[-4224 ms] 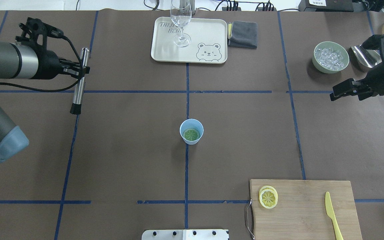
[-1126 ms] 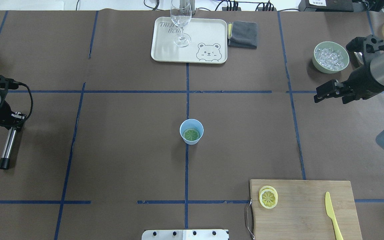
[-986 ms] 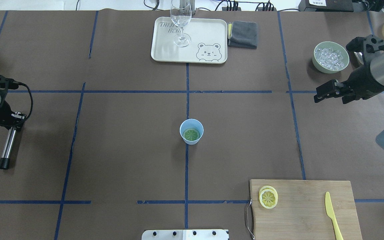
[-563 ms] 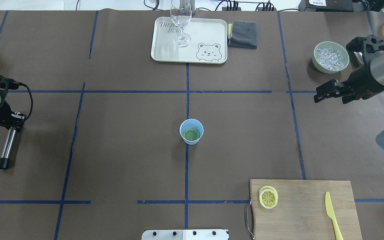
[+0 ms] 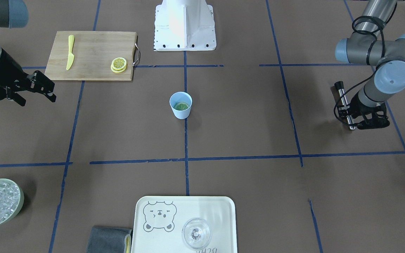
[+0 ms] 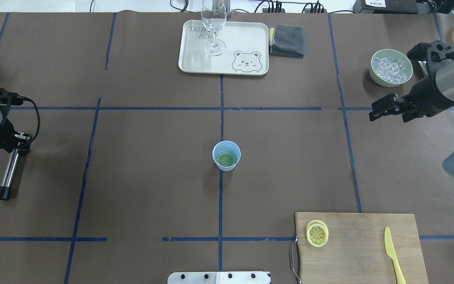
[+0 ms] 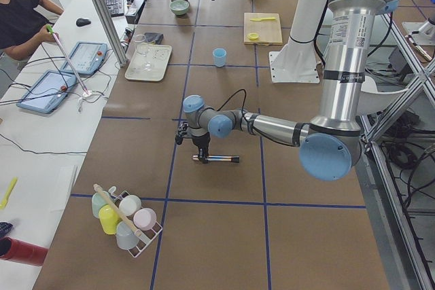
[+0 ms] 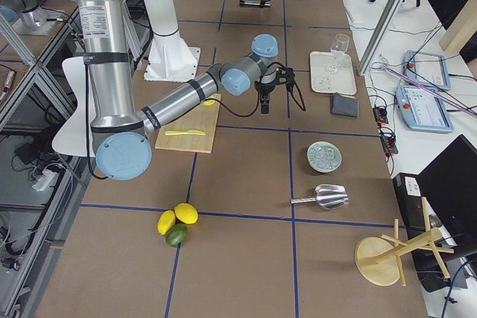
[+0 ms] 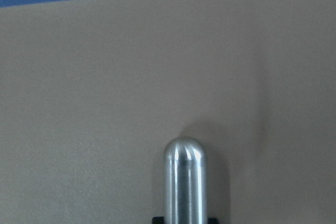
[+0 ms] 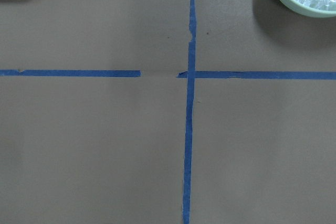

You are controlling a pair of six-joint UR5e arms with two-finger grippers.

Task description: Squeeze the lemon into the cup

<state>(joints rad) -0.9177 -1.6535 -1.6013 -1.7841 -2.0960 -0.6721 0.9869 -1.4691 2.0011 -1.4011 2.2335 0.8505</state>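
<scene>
The light blue cup (image 6: 226,156) stands at the table's middle, also in the front view (image 5: 180,105), with a greenish round slice (image 6: 226,159) lying inside it. Two stacked lemon slices (image 6: 317,233) lie on the wooden cutting board (image 6: 361,248), also in the front view (image 5: 119,64). My left gripper (image 6: 17,139) is at the table's left edge, opening to let go of a metal rod (image 6: 8,173) resting on the table; the rod's rounded end shows in the left wrist view (image 9: 185,182). My right gripper (image 6: 380,110) hovers open and empty at the right, far from cup and slices.
A yellow plastic knife (image 6: 392,252) lies on the board. A pale green bowl of ice (image 6: 391,67) sits behind the right gripper. A cream tray (image 6: 246,43) with a clear glass (image 6: 213,23) and a grey cloth (image 6: 288,40) lie at the far edge.
Since 4.2 s ago my left arm carried the rod back to the table's left edge. My right gripper moved left and has kept edging slightly left over the last second.
</scene>
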